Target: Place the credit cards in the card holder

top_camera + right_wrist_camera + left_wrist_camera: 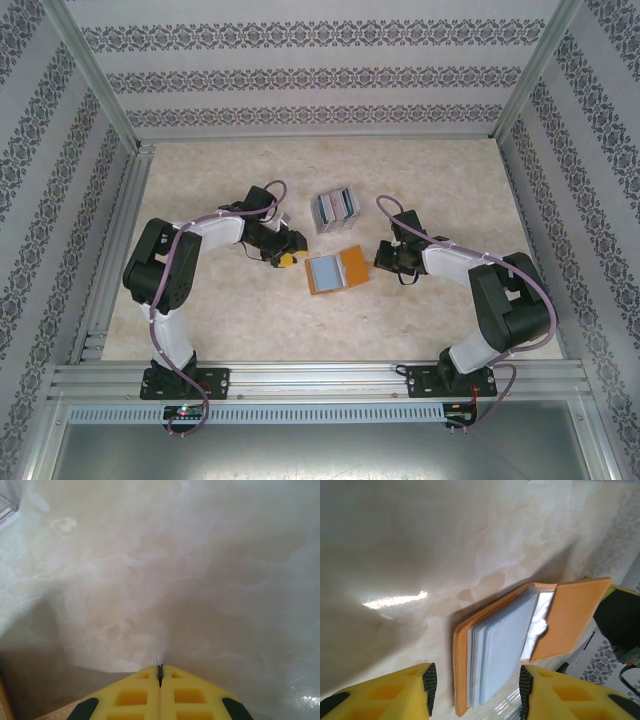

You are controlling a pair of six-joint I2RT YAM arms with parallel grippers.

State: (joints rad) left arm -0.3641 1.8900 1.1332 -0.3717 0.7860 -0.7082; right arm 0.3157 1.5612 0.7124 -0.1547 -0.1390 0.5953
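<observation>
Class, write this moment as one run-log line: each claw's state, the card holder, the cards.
left claw: open, empty | right claw: shut, empty | card holder: open, blue-grey card inside | other cards: beyond holder

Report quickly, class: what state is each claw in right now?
Left claw: open, gripping nothing; the card holder lies just ahead.
Right claw: closed, empty.
</observation>
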